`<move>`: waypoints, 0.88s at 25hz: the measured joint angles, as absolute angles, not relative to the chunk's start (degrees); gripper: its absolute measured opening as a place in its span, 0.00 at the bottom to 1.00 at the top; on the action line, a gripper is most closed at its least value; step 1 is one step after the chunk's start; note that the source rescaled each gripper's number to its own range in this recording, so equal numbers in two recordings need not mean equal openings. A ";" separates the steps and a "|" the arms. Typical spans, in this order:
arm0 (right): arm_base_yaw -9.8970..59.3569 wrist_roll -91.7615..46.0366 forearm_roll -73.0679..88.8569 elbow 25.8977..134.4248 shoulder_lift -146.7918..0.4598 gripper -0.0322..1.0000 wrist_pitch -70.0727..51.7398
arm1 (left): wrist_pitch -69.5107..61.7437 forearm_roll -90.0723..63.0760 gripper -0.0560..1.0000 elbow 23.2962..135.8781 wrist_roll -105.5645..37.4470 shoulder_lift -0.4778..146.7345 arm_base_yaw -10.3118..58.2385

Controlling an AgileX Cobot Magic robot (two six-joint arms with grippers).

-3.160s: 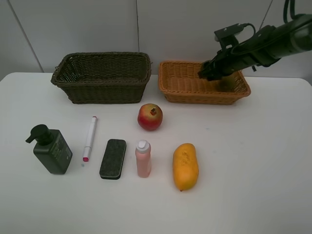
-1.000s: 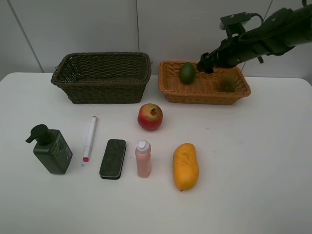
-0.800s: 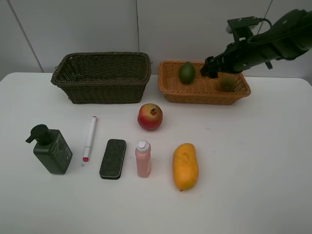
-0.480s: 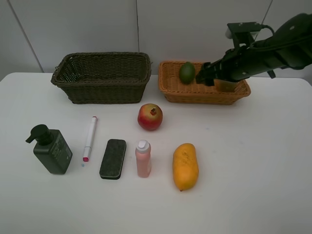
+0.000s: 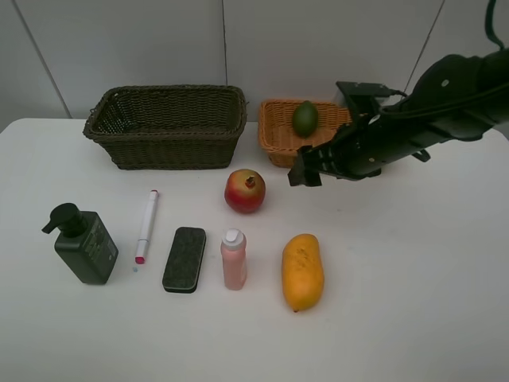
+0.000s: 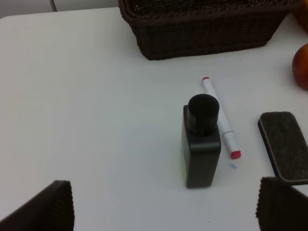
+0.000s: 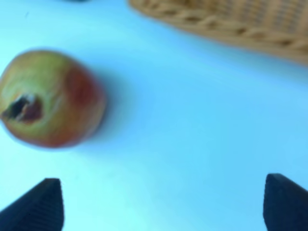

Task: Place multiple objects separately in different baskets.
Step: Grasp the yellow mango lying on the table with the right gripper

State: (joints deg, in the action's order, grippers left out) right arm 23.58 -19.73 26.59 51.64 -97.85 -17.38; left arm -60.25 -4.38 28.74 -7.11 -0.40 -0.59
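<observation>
My right gripper is open and empty, low over the table just right of the red pomegranate. In the right wrist view its gripper has the pomegranate ahead and off to one side. The green lime lies in the orange-tan basket; my arm hides the kiwi. The mango, pink bottle, eraser pad, marker and pump bottle sit on the table. My left gripper is open in front of the pump bottle.
The dark green-brown basket stands at the back left, with nothing showing inside. The left wrist view also shows the marker, the eraser pad and the dark basket. The orange basket's edge shows in the right wrist view.
My right gripper has left the orange basket and moved forward and left to beside the pomegranate. The lime stays in the basket. My arm now covers the kiwi.
</observation>
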 joint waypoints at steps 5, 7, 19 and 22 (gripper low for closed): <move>26.59 -1.24 13.39 51.64 -97.85 0.99 -23.84 | -60.25 -4.38 1.00 28.74 -7.11 -0.40 -0.59; 28.01 5.22 9.62 51.64 -97.85 0.99 -25.75 | -60.25 -4.38 1.00 28.74 -7.11 -0.40 -0.59; 36.66 32.69 1.77 51.64 -97.85 0.99 -30.46 | -60.25 -4.38 1.00 28.74 -7.11 -0.40 -0.59; 38.02 38.88 1.70 51.64 -97.92 0.99 -31.77 | -60.25 -4.38 1.00 28.74 -7.11 -0.40 -0.59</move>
